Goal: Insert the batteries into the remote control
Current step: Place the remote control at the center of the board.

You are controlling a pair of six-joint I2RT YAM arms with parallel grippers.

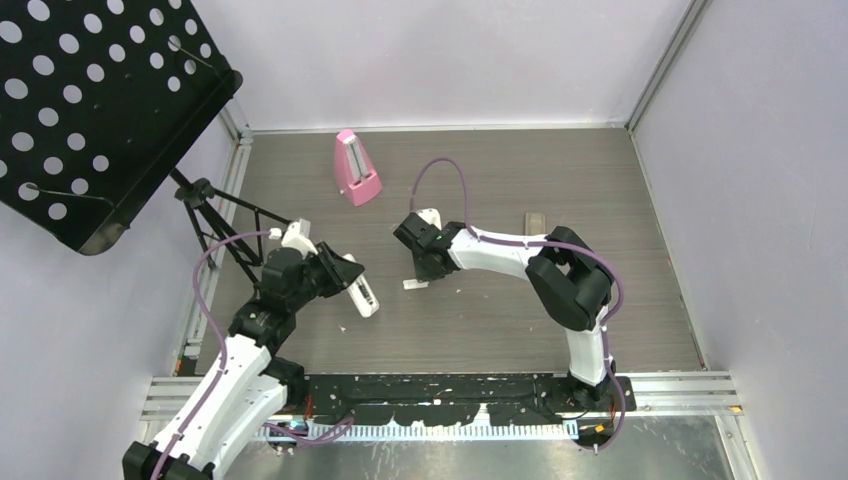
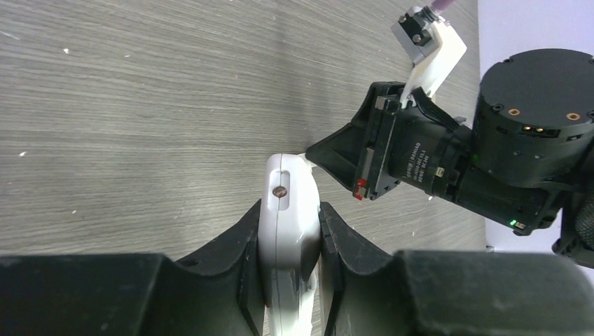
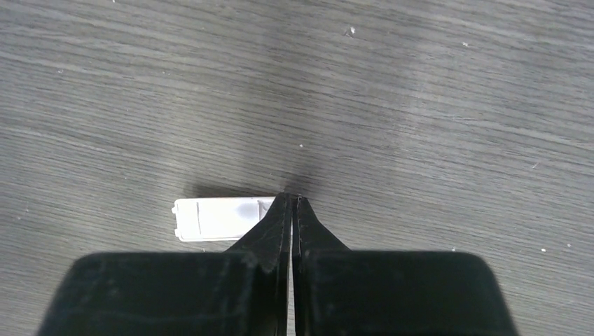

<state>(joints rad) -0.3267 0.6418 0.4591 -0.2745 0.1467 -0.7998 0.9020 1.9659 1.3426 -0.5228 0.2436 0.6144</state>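
My left gripper (image 1: 345, 277) is shut on the white remote control (image 1: 364, 296), held edge-on between its fingers in the left wrist view (image 2: 284, 183). My right gripper (image 1: 422, 268) is shut, tips down at the table. In the right wrist view its tips (image 3: 293, 199) sit at the right end of a small flat white battery cover (image 3: 213, 218) lying on the table; that end is hidden behind one finger. The cover also shows in the top view (image 1: 414, 285). No batteries show in any view.
A pink metronome (image 1: 355, 168) stands at the back of the grey wood-grain table (image 1: 500, 320). A small tan block (image 1: 536, 221) lies at the right. A black perforated music stand (image 1: 90, 100) on a tripod overhangs the left edge. Walls close in the back and sides.
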